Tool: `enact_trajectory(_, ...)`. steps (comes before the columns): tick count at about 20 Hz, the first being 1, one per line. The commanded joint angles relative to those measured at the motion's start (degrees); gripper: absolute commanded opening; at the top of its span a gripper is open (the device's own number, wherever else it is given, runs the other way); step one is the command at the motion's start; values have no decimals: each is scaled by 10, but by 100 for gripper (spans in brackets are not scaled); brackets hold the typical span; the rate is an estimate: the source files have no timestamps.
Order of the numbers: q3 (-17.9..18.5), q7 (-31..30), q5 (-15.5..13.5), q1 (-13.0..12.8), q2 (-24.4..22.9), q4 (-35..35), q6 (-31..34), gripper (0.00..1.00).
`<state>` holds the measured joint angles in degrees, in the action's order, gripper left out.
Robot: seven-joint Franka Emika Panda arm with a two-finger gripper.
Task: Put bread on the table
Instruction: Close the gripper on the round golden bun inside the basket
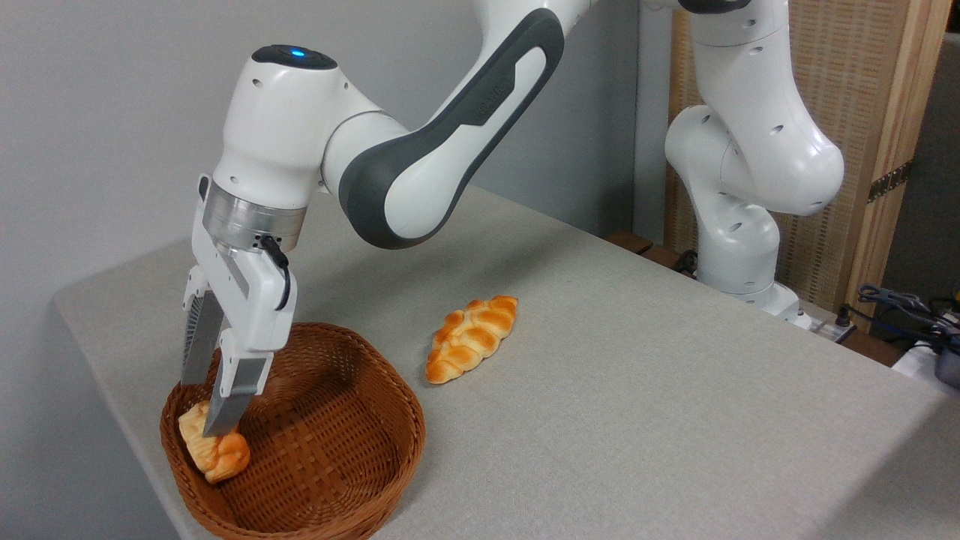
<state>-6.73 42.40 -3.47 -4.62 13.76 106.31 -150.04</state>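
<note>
The bread (223,456), a small golden-orange knotted bun, lies inside the wicker basket (411,420) against its left wall. My gripper (205,409) reaches down into the basket with its fingers apart, one on each side of the bun. The nearer finger (229,401) overlaps the bun's top, and the farther finger's tip is in view just above the bun. I cannot see any squeeze on the bun, which still rests on the basket floor. The table (637,420) is a grey-beige top under the basket.
A longer braided loaf (471,339) lies on the table just right of the basket. The arm's base (739,247) stands at the back right, with cables (900,307) beyond the far right edge. The basket sits near the table's front left corner.
</note>
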Motion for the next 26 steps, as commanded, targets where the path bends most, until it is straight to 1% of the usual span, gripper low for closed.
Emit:
enact_trajectory(1,-3,0,28,14,4,-2,-10,100)
enact_trajectory(4,-3,0,58,16,4,-2,-10,100)
enact_trajectory(7,-3,0,63,17,12,-2,-11,100)
enact_trajectory(8,-3,0,70,17,14,-2,-11,99)
enact_trajectory(9,-3,0,76,17,14,-2,-11,95)
enact_trajectory(11,-4,0,76,21,16,-2,-12,87)
enact_trajectory(12,-5,0,76,22,21,-2,-12,78)
enact_trajectory(13,-5,0,76,22,21,-2,-18,66)
enact_trajectory(15,-10,0,75,23,21,-2,-28,38)
enact_trajectory(16,-12,0,73,24,21,-2,-28,32)
enact_trajectory(18,-13,0,71,24,21,-2,-27,24)
enact_trajectory(21,-14,0,70,24,21,-2,-27,20)
enact_trajectory(23,-14,0,69,24,21,-2,-27,13)
enact_trajectory(26,-17,-1,67,24,19,-3,-24,11)
